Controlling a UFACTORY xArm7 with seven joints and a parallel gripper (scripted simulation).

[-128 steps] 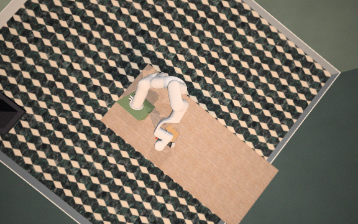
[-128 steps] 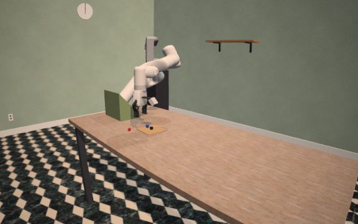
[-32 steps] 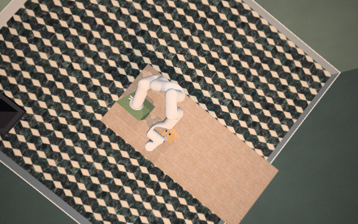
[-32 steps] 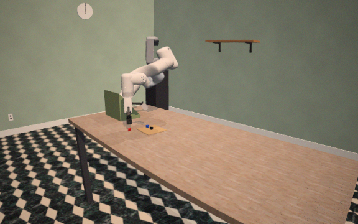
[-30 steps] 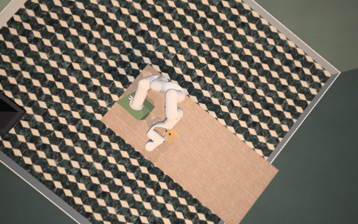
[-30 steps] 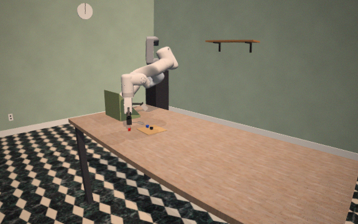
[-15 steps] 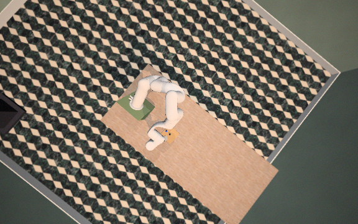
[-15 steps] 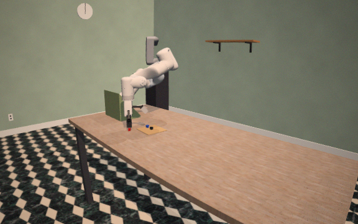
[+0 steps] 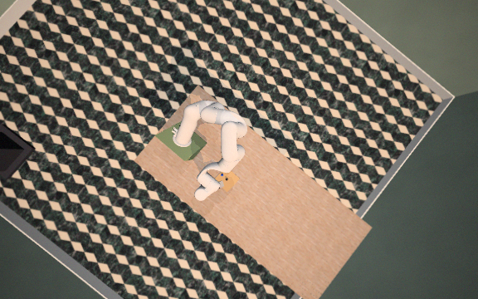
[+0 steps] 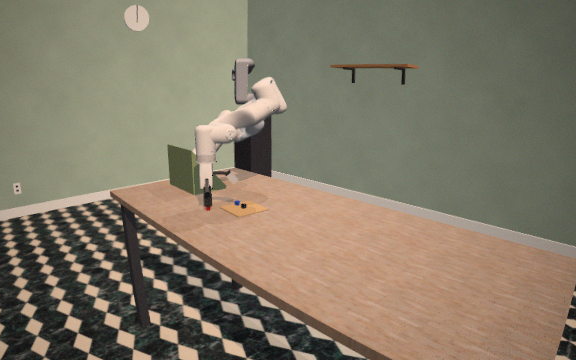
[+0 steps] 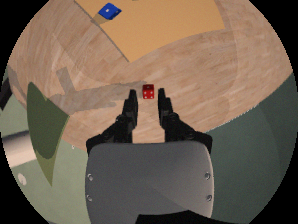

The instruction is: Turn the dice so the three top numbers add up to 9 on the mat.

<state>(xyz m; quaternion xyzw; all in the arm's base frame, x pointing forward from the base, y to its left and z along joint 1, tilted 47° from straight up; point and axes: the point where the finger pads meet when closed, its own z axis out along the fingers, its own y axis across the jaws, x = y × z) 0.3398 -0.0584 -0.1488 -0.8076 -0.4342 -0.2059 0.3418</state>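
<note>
A tan mat (image 11: pixel 149 10) lies flat on the table; it also shows in the overhead view (image 9: pixel 227 180) and the side view (image 10: pixel 244 208). A red die (image 11: pixel 149 91) lies on the bare table, off the mat's near edge; it also shows in the side view (image 10: pixel 208 208). My gripper (image 11: pixel 147 96) points straight down just above the red die, fingers partly open and wider than the die, not pressing it. In the overhead view the arm hides the red die.
A green box (image 10: pixel 185 169) stands on the table behind the gripper, at the arm's base. A dark pedestal (image 10: pixel 254 150) stands behind the table's far end. The table's left edge (image 10: pixel 168 232) runs close to the red die.
</note>
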